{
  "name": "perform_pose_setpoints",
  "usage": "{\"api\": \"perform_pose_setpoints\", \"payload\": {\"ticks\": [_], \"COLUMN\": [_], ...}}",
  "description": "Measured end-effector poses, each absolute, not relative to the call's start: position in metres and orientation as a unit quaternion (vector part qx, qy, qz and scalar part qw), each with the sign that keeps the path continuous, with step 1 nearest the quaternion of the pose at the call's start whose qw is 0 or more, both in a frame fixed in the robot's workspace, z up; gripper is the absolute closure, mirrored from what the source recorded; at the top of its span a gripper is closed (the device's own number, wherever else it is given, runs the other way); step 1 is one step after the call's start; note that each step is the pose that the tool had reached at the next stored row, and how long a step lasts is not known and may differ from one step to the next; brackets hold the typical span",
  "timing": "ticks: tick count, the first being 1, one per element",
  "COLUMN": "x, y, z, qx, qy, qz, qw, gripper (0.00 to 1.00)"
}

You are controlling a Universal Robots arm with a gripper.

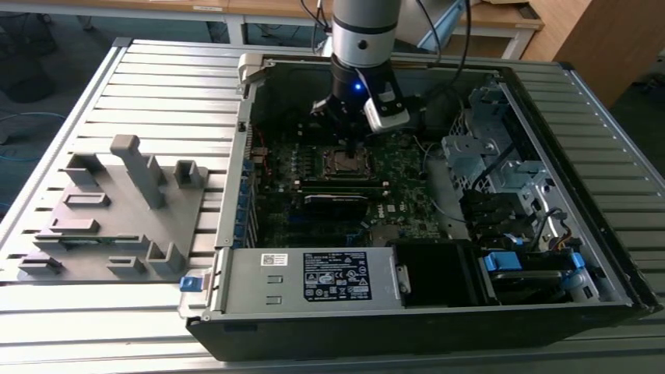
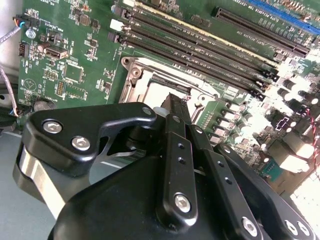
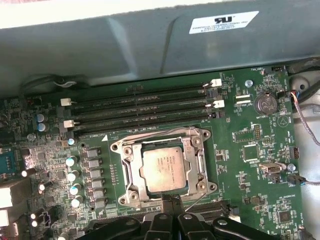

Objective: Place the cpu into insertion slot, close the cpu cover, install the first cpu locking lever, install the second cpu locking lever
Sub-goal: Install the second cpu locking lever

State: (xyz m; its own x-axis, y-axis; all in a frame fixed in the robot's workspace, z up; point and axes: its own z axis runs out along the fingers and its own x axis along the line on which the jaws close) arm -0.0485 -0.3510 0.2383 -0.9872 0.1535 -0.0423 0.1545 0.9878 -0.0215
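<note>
While the cpu (image 3: 165,171) sits in the insertion slot (image 3: 126,176), tool (image 3: 172,201) hovers beside

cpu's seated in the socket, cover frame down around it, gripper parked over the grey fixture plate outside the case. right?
Not quite. The cpu does sit in the insertion slot with the cpu cover down around it, per the first wrist view. But the gripper is not over the grey fixture plate; the exterior view shows it inside the case, directly above the socket.
</note>
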Motion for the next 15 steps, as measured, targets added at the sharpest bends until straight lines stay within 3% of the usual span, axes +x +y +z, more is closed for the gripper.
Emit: {"api": "perform_pose_setpoints", "payload": {"ticks": [15], "x": [-0.048], "y": [-0.368], "z": [0.238], "qx": [0.077], "qy": [0.997], "qz": [-0.012], "qw": [0.020], "gripper": [0.90]}}
